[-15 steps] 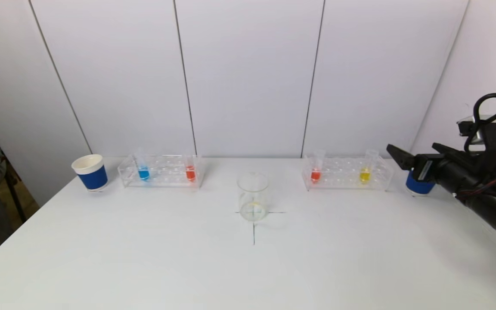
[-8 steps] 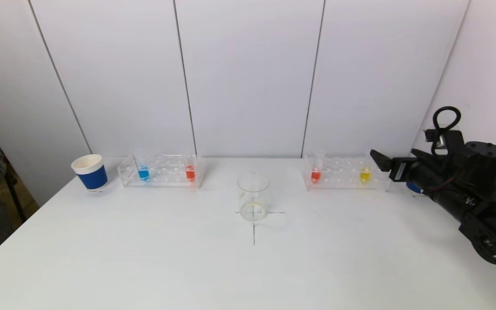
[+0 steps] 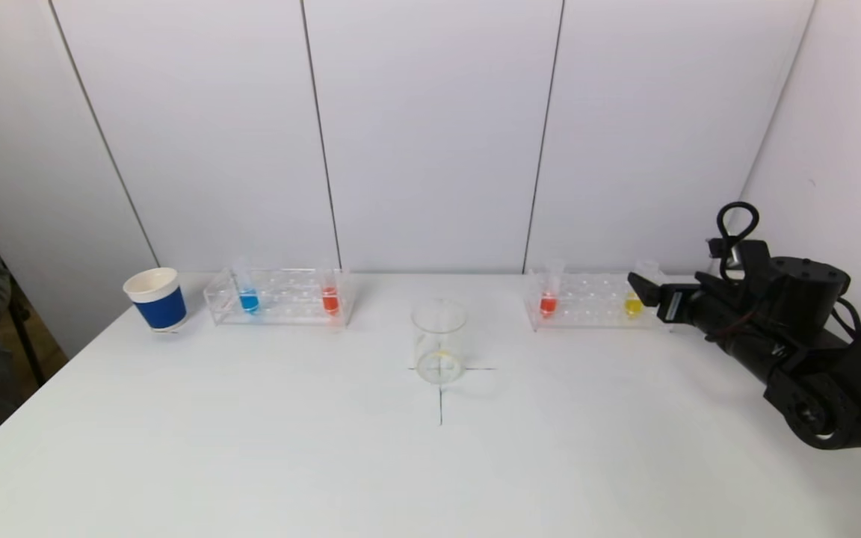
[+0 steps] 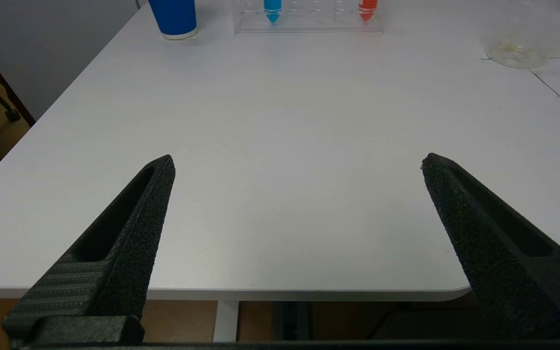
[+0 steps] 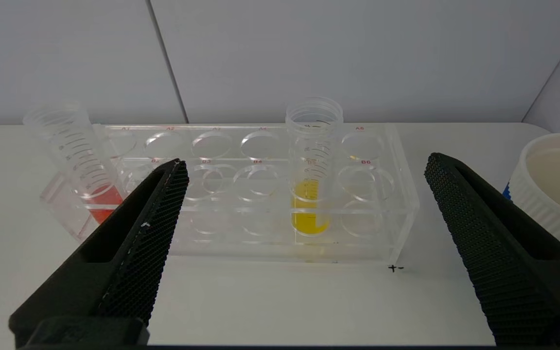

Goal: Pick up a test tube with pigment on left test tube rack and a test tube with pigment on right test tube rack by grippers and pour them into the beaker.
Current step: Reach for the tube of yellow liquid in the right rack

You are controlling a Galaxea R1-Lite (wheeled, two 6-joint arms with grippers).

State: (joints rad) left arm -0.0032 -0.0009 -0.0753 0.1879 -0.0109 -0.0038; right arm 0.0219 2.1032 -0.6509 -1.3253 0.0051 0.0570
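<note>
Right pincer [image 3: 643,289]: fully open, holding nothing, level at the right rack [image 3: 587,302], its tip just beside the yellow tube [image 3: 633,302]; contact apparently none. The red tube [image 3: 548,301] stands at the rack's 9 o'clock end. Left pincer [image 4: 297,163]: spread wide, empty, at the counter [image 4: 280,146] edge. The beaker [image 3: 439,341] sits at centre; the left rack [image 3: 281,297] lies at its 10 o'clock.
</note>
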